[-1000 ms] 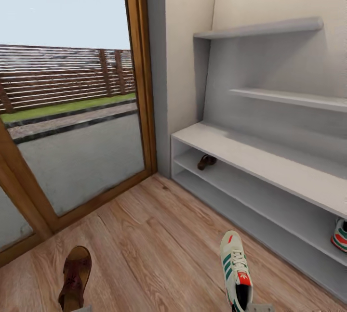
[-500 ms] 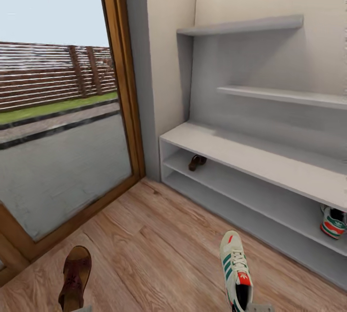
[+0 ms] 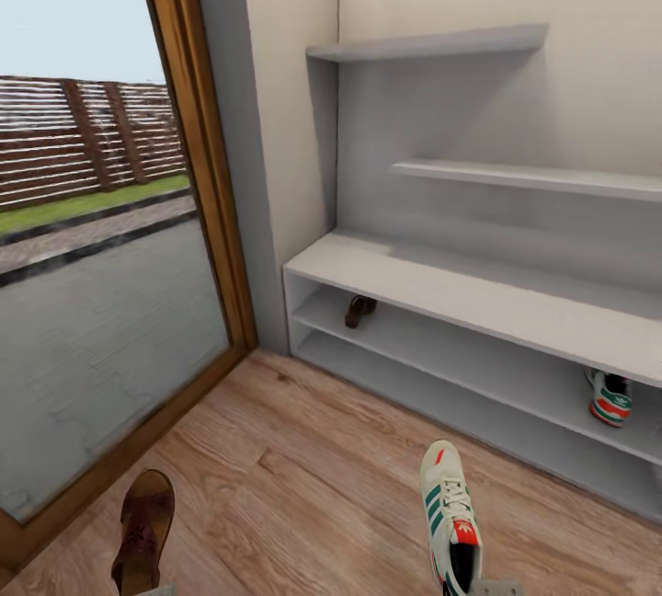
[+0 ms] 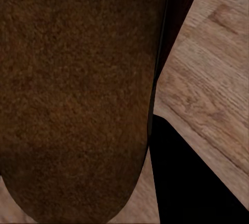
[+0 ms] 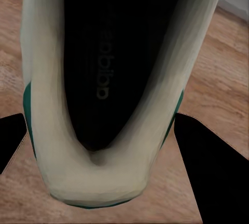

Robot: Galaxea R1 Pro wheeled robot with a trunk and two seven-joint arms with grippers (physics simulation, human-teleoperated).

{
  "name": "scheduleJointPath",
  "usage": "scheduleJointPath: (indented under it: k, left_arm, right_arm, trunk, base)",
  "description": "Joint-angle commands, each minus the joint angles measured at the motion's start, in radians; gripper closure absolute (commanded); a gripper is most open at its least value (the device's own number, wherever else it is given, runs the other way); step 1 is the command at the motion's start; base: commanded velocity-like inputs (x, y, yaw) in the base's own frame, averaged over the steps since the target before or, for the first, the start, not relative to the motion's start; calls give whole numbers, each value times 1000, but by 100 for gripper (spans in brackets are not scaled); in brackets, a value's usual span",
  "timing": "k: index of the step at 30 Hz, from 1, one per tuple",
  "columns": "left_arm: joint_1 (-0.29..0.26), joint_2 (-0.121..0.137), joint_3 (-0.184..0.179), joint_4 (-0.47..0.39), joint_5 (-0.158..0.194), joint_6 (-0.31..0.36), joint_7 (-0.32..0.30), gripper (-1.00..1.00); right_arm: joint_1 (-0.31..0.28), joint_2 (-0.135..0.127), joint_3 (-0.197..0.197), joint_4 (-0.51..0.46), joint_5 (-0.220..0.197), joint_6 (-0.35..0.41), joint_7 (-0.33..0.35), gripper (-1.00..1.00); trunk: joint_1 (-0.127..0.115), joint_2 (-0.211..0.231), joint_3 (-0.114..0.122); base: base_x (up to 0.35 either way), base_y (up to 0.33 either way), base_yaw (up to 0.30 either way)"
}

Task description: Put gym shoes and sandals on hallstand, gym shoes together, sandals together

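Carrying one sandal [image 3: 142, 532] and one gym shoe [image 3: 450, 515] toward the hallstand [image 3: 478, 297].

We bring each beside its mate: second sandal [image 3: 359, 309] sits at the upper shelf's left end, second gym shoe [image 3: 609, 397] toward its right. Left fingers [image 4: 194, 177] look closed against the sandal's sole; right fingers [image 5: 215, 167] flank the shoe's heel, apparently gripping. Both are held above the corridor floor [image 3: 303, 476].
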Motion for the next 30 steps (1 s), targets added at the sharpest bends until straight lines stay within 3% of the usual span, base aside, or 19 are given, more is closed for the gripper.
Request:
scheduleJointPath:
  k: [1, 17, 30]
  left_arm:
    - [-1, 0, 8, 1, -14, -4, 1, 100]
    - [-1, 0, 8, 1, -14, -4, 1, 100]
    - [-1, 0, 8, 1, -14, -4, 1, 100]
  right_arm:
    - [-1, 1, -7, 1, 11, -3, -4, 100]
    - [-1, 1, -7, 1, 11, -3, -4, 100]
    - [-1, 1, -7, 1, 11, -3, -4, 100]
  trunk:
    - [0, 0, -2]
    - [0, 0, -14]
    - [0, 0, -24]
  base:
    - [110, 295, -277]
    - [139, 299, -277]
    - [14, 284, -277]
